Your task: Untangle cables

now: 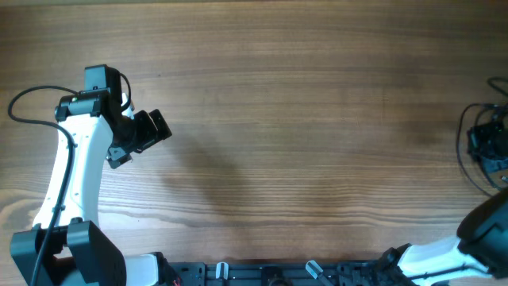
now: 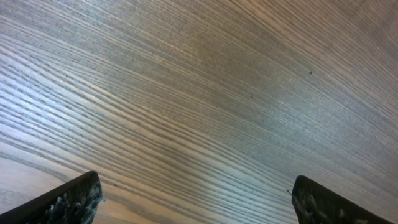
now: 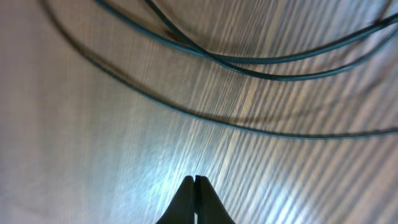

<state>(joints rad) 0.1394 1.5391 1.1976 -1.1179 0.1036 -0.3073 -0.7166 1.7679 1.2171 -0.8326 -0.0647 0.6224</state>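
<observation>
Cables (image 3: 267,60) lie on the table (image 1: 302,119) at the overhead view's right edge, above the right arm (image 1: 484,226); the left arm (image 1: 79,159) stands far left.

dk green cables (image 3: 261,60), wood-grain table (image 1: 286,119)

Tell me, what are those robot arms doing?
They are meant to untangle the cables, thin dark wires looping on the wooden table at its right edge. The right gripper hangs just by the loops, shut, holding a cable. The left gripper is open over bare wood on the other side. A cable is gripped already.
</observation>
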